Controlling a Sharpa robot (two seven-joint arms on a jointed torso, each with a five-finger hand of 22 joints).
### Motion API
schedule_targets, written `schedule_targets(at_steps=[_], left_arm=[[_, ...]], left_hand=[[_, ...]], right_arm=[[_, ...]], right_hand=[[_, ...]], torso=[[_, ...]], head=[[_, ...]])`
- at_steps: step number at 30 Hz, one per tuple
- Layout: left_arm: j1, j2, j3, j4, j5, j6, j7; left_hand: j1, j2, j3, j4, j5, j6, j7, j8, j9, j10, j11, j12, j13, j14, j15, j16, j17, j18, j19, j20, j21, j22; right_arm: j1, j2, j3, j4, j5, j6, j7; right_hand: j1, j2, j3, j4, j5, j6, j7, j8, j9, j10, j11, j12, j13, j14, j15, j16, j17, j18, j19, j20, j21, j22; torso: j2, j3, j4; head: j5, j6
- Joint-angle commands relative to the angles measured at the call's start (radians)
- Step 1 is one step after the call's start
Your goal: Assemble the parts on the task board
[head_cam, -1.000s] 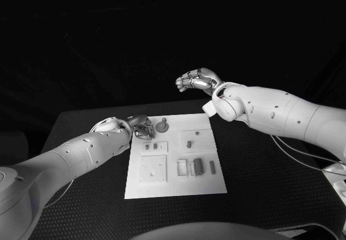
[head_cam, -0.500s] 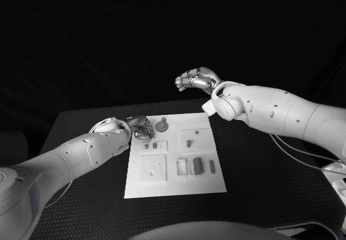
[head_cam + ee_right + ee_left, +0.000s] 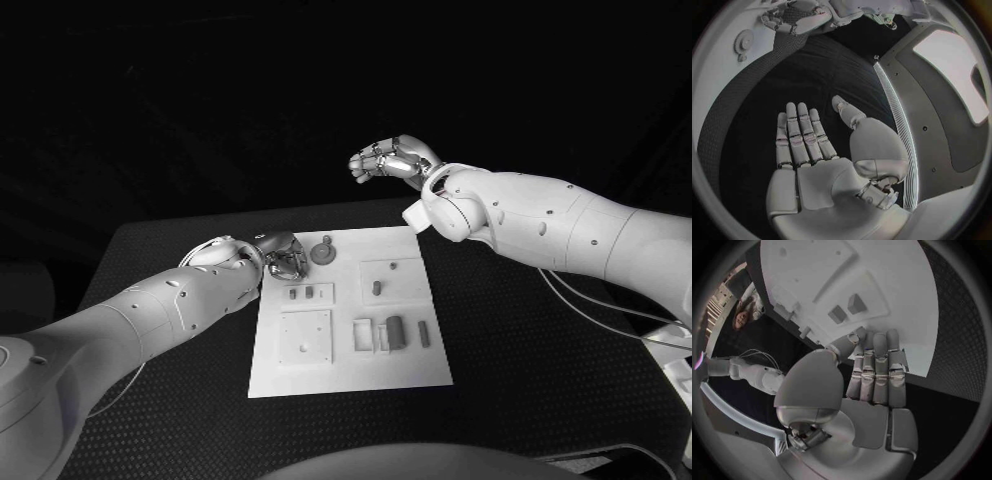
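Comparing with a second ago, I see nothing moved: left hand (image 3: 278, 254) curled, empty over task board (image 3: 351, 375), right hand (image 3: 392, 158) raised, released.

Dim, dark surroundings; wrist views fisheye-bent.

text: none legible | labels/brands: none | numbers/signs: none | task board (image 3: 351, 375): blank white, no print readable | arms: no markings readable
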State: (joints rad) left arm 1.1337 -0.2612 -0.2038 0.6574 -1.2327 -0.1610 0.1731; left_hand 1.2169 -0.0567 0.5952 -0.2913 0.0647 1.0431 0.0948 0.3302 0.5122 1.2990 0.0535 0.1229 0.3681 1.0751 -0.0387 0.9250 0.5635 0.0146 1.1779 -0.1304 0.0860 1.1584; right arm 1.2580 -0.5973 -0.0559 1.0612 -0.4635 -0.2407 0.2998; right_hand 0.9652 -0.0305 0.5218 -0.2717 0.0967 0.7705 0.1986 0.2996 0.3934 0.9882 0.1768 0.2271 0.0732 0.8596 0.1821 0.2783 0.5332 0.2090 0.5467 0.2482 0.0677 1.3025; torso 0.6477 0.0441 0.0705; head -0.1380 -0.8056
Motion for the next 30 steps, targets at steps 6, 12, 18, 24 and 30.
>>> schedule_targets(at_steps=[6, 12, 18, 24, 30], left_arm=[[-0.007, 0.011, -0.002, 0.009, 0.002, 0.005, 0.01], [-0.006, 0.02, -0.003, 0.008, 0.003, 0.019, -0.001], [-0.011, 0.025, -0.026, 0.002, 0.003, 0.033, -0.008], [-0.018, 0.026, -0.028, -0.005, 0.003, 0.038, -0.012], [-0.018, 0.025, -0.028, -0.017, 0.003, 0.029, -0.012]], left_hand=[[0.002, 0.009, 0.007, 0.0, 0.004, 0.013, 0.01, 0.005, 0.002, 0.006, 0.0, -0.002, 0.001, 0.01, -0.001, 0.001, 0.002, -0.009, 0.003, -0.003, 0.0, 0.002], [0.0, 0.01, 0.006, 0.0, 0.005, 0.012, 0.01, 0.004, 0.002, 0.006, 0.0, -0.003, 0.001, 0.01, -0.001, 0.0, 0.003, -0.01, 0.003, -0.004, -0.001, 0.002], [-0.002, 0.011, 0.006, 0.0, 0.005, 0.009, 0.011, 0.002, 0.001, 0.004, 0.001, -0.006, 0.001, 0.009, -0.001, -0.002, 0.004, -0.011, 0.001, -0.004, -0.003, 0.003], [-0.002, 0.012, 0.007, 0.0, 0.005, 0.008, 0.012, 0.001, 0.001, 0.003, 0.002, -0.007, 0.001, 0.008, 0.0, -0.003, 0.004, -0.011, 0.0, -0.004, -0.004, 0.003], [-0.001, 0.013, 0.007, 0.0, 0.005, 0.008, 0.012, 0.001, 0.001, 0.003, 0.002, -0.008, 0.001, 0.008, 0.0, -0.004, 0.005, -0.012, 0.0, -0.004, -0.005, 0.004]], right_arm=[[0.0, 0.0, 0.0, -0.001, -0.005, 0.012, 0.009], [0.0, -0.001, 0.0, 0.001, -0.005, 0.011, 0.009], [0.0, 0.002, 0.0, 0.0, -0.005, 0.012, 0.009], [0.0, 0.002, 0.0, -0.001, -0.005, 0.011, 0.009], [0.0, 0.003, 0.0, -0.001, -0.005, 0.012, 0.009]], right_hand=[[-0.009, 0.002, 0.001, 0.002, -0.001, -0.006, 0.019, 0.005, -0.002, 0.003, 0.002, -0.006, 0.0, -0.01, -0.001, 0.003, -0.001, -0.005, -0.006, 0.002, -0.002, 0.001], [-0.009, 0.002, 0.001, 0.002, -0.001, -0.006, 0.019, 0.005, -0.002, 0.003, 0.002, -0.006, 0.0, -0.01, -0.001, 0.003, -0.002, -0.005, -0.006, 0.002, -0.002, 0.001], [-0.009, 0.002, 0.001, 0.002, -0.001, -0.006, 0.019, 0.005, -0.002, 0.003, 0.002, -0.006, 0.0, -0.01, -0.001, 0.003, -0.002, -0.005, -0.006, 0.002, -0.002, 0.001], [-0.009, 0.002, 0.001, 0.002, -0.001, -0.006, 0.019, 0.005, -0.002, 0.003, 0.002, -0.006, 0.0, -0.01, -0.001, 0.003, -0.002, -0.006, -0.006, 0.002, -0.002, 0.001], [-0.009, 0.002, 0.001, 0.002, -0.001, -0.006, 0.019, 0.005, -0.002, 0.003, 0.002, -0.006, 0.0, -0.01, 0.0, 0.004, -0.002, -0.006, -0.006, 0.002, -0.002, 0.001]], torso=[[0.0, 0.0007, -0.0002], [0.0, 0.0007, 0.0005], [0.001, 0.0006, -0.0006], [0.0, -0.0001, 0.0003], [0.0, -0.0002, 0.0005]], head=[[-0.002, 0.0], [-0.001, 0.001], [-0.002, 0.001], [-0.004, -0.001], [-0.004, -0.001]])
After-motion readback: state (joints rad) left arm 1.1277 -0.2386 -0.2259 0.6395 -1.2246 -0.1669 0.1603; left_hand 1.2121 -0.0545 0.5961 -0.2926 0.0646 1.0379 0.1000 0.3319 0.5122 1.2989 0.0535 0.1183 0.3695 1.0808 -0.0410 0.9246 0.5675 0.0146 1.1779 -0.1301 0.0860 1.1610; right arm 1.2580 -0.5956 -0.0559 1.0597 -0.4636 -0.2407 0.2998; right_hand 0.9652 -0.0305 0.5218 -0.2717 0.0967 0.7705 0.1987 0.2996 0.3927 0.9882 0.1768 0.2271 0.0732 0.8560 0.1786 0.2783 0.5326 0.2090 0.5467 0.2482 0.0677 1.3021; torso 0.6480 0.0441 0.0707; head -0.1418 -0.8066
